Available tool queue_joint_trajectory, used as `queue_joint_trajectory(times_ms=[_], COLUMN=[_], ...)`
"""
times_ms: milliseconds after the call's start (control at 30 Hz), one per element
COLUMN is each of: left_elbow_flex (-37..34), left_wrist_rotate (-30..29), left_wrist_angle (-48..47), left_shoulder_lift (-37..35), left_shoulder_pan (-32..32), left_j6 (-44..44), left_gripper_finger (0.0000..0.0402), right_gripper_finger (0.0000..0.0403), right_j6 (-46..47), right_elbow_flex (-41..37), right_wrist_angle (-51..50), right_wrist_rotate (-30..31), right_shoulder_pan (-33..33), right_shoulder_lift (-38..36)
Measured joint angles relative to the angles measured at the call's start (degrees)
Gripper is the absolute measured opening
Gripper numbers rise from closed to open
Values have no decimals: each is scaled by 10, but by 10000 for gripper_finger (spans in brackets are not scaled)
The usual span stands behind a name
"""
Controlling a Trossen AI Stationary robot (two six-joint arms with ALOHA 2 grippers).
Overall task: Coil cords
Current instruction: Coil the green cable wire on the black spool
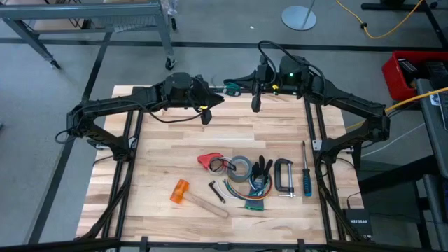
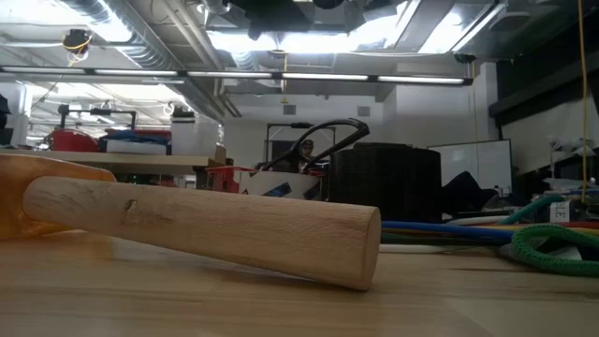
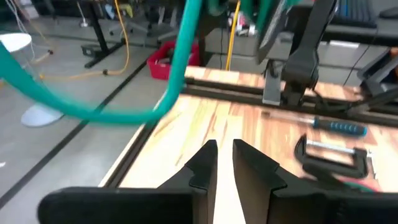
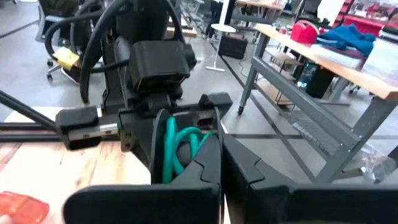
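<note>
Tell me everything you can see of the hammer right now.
The hammer lies flat on the wooden table, toward its near left. It has an orange head and a pale round wooden handle with a plain cut end, angled toward the near right. Nothing grips it; the left pincer and right pincer hang over the far edge.

Grey floor (image 1: 210, 28), ceiling strip lights (image 2: 281, 75) (exposed ducts above)

Only legible txt: "NETGEAR" on black box (image 1: 358, 222) beside desk's (image 1: 161, 175) right edge, high view. Nothing else readable.
</note>
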Motion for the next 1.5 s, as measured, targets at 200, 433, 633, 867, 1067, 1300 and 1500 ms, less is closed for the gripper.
queue_joint_trajectory(times_ms=[200,433,633,867,1067,1300,1500], left_elbow_flex=[0,1,1,1,2,2,2], left_wrist_rotate=[-1,-18,-21,70,153,134,133], left_wrist_angle=[-58,-101,-91,-59,-3,64,123], left_shoulder_lift=[0,0,-1,-3,-3,4,39], left_shoulder_pan=[1,1,-1,-28,-66,-87,-87], left_j6=[0,0,20,38,105,161,157], left_gripper_finger=[56,39,21,20,20,20,20], right_gripper_finger=[1,1,1,1,1,1,1], right_j6=[1,2,2,0,-16,-43,-83], right_elbow_flex=[0,0,0,-1,-1,-1,-1], right_wrist_angle=[-5,-29,-46,-71,-106,-167,-187], right_wrist_rotate=[1,1,3,61,103,107,146], right_shoulder_pan=[0,0,0,0,0,4,33], right_shoulder_lift=[-5,-5,-5,-4,-4,2,37])
